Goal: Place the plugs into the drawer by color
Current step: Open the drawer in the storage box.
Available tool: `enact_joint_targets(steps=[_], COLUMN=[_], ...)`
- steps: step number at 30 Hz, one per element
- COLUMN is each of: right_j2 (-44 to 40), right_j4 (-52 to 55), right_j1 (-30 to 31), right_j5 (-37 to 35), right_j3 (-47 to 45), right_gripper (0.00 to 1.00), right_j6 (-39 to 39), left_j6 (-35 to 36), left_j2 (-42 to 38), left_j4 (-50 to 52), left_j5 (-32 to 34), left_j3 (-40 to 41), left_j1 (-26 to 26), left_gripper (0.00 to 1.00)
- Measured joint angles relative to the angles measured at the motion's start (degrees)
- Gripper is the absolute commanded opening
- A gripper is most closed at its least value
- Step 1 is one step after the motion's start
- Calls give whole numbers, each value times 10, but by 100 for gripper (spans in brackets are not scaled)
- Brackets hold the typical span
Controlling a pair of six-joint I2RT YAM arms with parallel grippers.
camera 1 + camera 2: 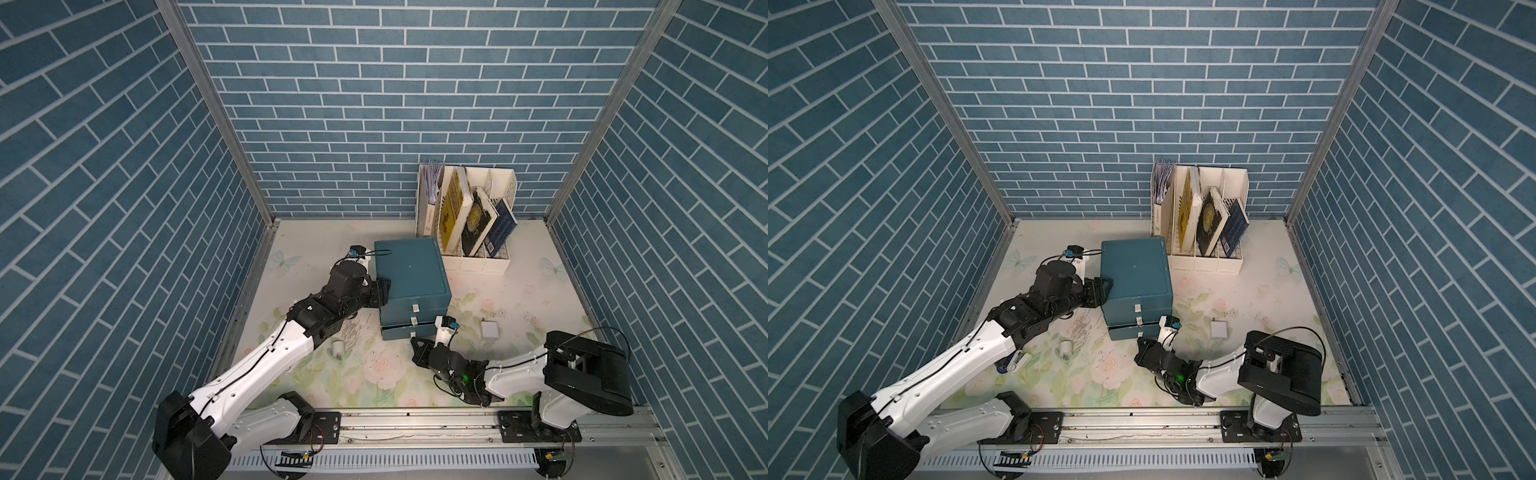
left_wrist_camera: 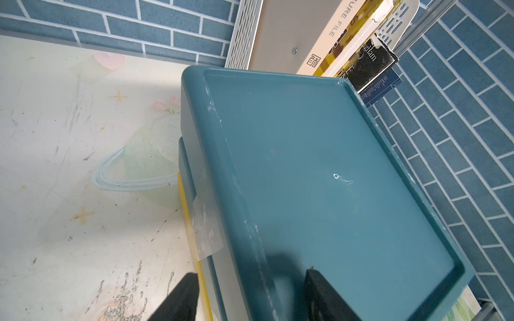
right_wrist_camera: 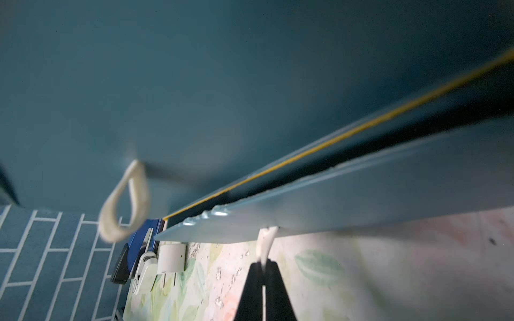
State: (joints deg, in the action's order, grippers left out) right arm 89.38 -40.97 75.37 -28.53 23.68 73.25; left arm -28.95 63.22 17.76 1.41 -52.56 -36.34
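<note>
Down low, right hand (image 3: 262, 278) pinches the boxy teal drawer (image 1: 411, 274)'s white fabric tab (image 3: 265, 243); left hand (image 2: 250, 297) straddles its rim.

Floral-print table (image 1: 519, 299) carries the teal drawer (image 1: 409, 270) w/ white file rack (image 1: 478, 259) just behind it. White plug (image 1: 337, 348) lies well apart from right pincer (image 1: 417, 341), far side of drawer front; another white plug (image 1: 489, 329) sits near its other side.

The drawer (image 1: 411, 270) is dark teal with white tab handles (image 1: 414, 307); a white plug (image 1: 338, 348) lies on the table (image 1: 316, 249) — cream, printed with pale pink roses, green leaves — brick-patterned blue walls (image 1: 374, 104) with white lines.
</note>
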Motion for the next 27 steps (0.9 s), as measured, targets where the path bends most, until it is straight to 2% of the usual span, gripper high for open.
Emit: enact_joint_targets(steps=[4,10,17,27], right_j2=[-23,-43,-78,-77], right_j4=[44,92,182,305], right_j1=[32,70,118,139], right_j5=[-22,-40,-62,-59], right_j3=[0,-2,6,64], right_gripper=[0,0,0,0], right_j6=[3,18,46,75], left_j6=[0,-2,-13,-23], left_j2=[0,6,14,18], left_j4=[-3,-17,-19,-19], left_j5=[0,1,7,16], left_j3=[2,5,-1,-3], left_j1=[0,1,1,1], left_gripper=[66,59,60,60])
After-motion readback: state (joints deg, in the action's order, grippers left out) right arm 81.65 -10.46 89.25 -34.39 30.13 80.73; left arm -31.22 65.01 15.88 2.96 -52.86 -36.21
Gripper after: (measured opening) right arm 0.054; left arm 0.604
